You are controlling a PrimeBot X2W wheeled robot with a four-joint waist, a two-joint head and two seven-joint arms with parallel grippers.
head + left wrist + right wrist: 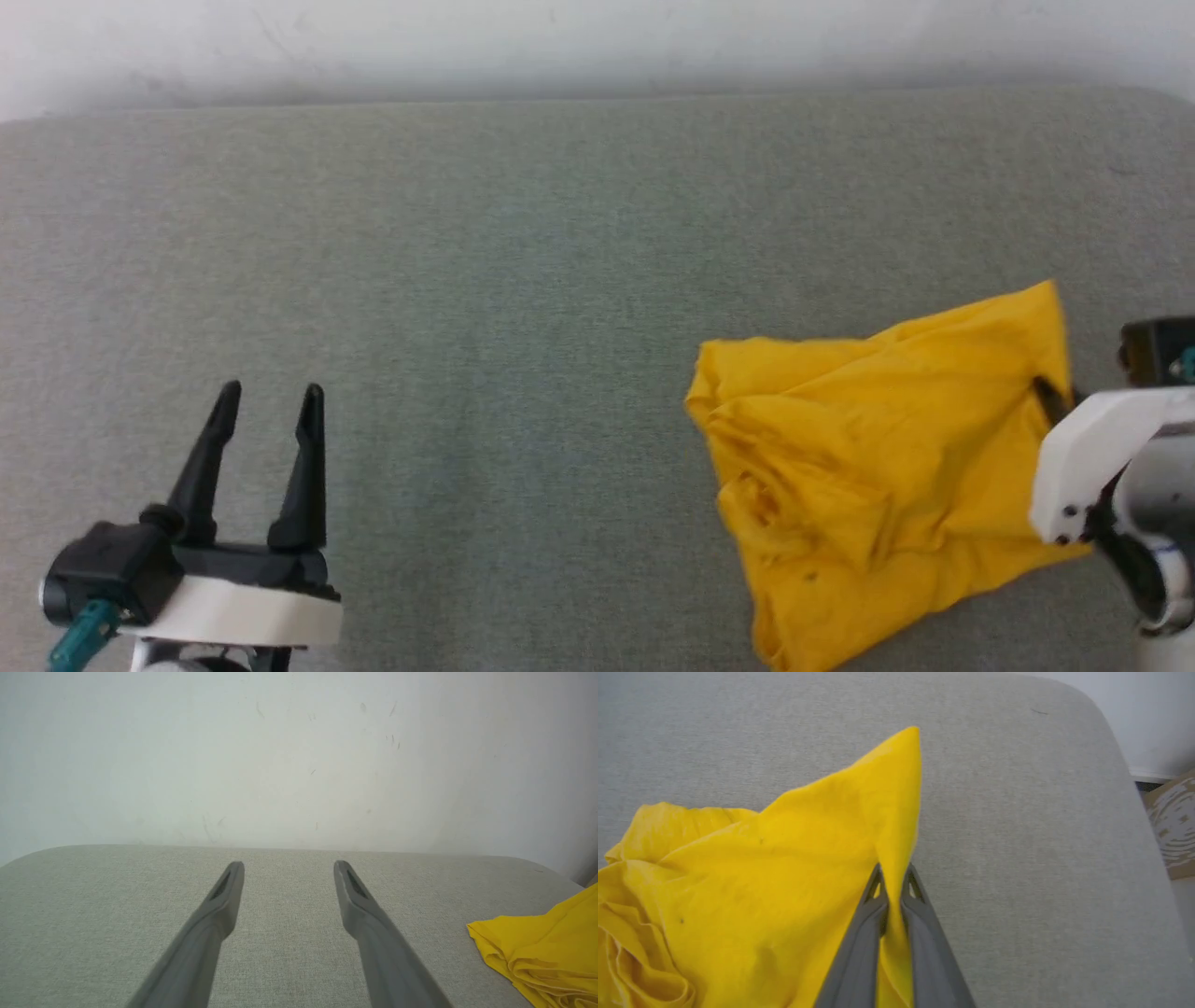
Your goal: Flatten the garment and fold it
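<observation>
The garment (878, 457) is a bright yellow crumpled heap on the right of the grey cloth surface; its print is hidden in the folds. My right gripper (1050, 397) comes in from the right edge and is shut on the garment's right-hand edge. In the right wrist view its two fingers pinch a raised ridge of yellow cloth (896, 826), the gripper (893, 872) closed tight around it. My left gripper (271, 401) stands open at the lower left, far from the garment, with nothing between its fingers (229, 891). A corner of the garment (537, 947) lies at that view's right edge.
The grey padded table (467, 261) ends at a pale wall (597, 47) at the back. Its rounded right corner (1092, 723) drops off beside a brown cardboard box (1171, 821). Wide bare surface lies left of the garment.
</observation>
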